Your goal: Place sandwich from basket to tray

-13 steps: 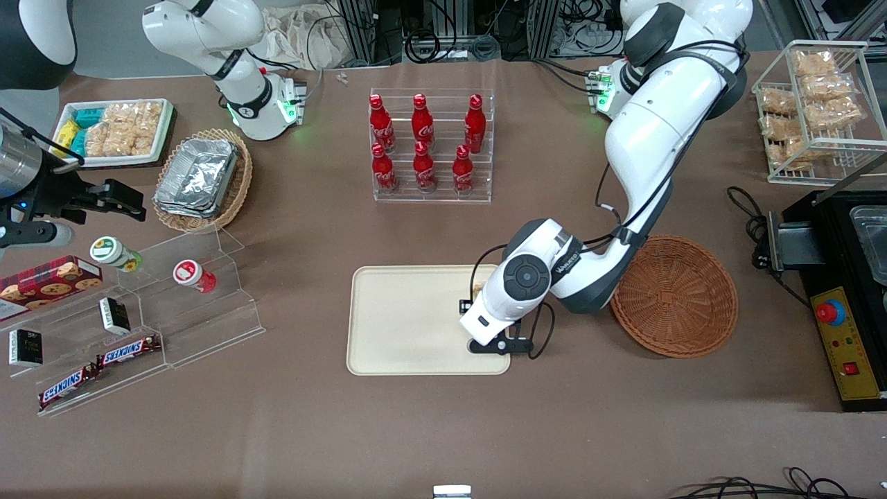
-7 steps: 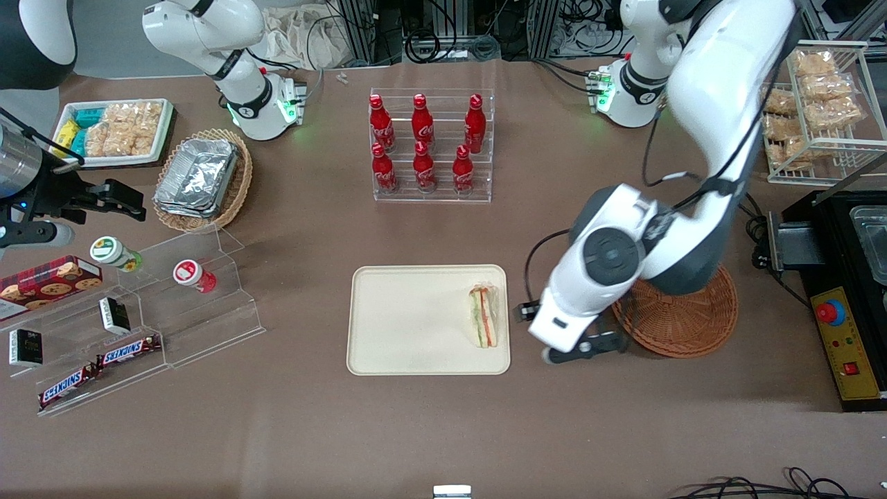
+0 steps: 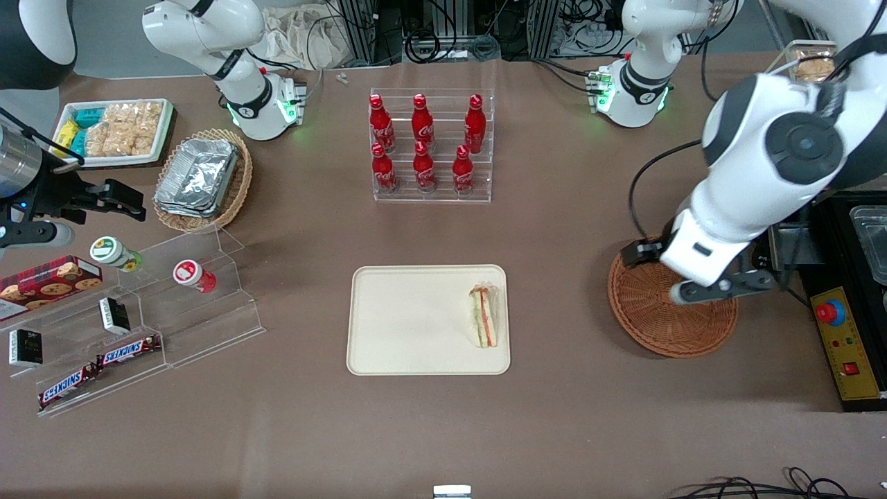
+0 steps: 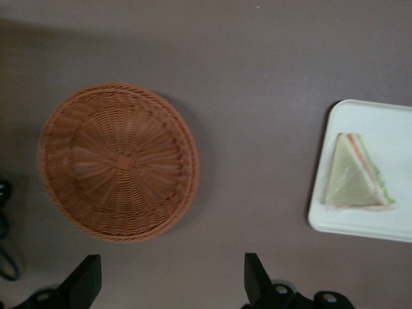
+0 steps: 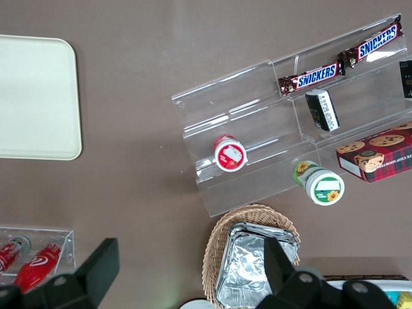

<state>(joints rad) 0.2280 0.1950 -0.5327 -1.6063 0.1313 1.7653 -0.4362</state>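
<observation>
Sandwich (image 3: 484, 316) lying flat on tray (image 3: 409, 326), at the tray edge nearest to basket (image 3: 658, 326), filling layers showing green and red-orange. In the wrist view same sandwich (image 4: 356, 172) close to the rim of tray (image 4: 393, 122), not touching the rim as far as can be seen. Basket (image 4: 119, 161) with nothing in it, standing on bench (image 3: 568, 416) apart from the tray, toward the working arm's end.

Claw (image 3: 721, 285) hanging above the basket, over the part of it farther from the front camera, well apart from the sandwich. Fingers (image 4: 87, 283) spread wide, with nothing held between them; in the wrist view only bare bench between the two tips.

Farther from the camera than the tray, clear rack with red bottles (image 3: 423, 145). Toward the parked arm's end, oval basket with foil trays (image 3: 201, 177), white tray of snacks (image 3: 114, 132), and clear stepped stand (image 3: 173, 305) with Snickers bars (image 3: 128, 351), cookie box (image 3: 48, 278) and small cups. Wire rack of bagged snacks (image 3: 811, 66) at the working arm's end, partly covered by the arm.
</observation>
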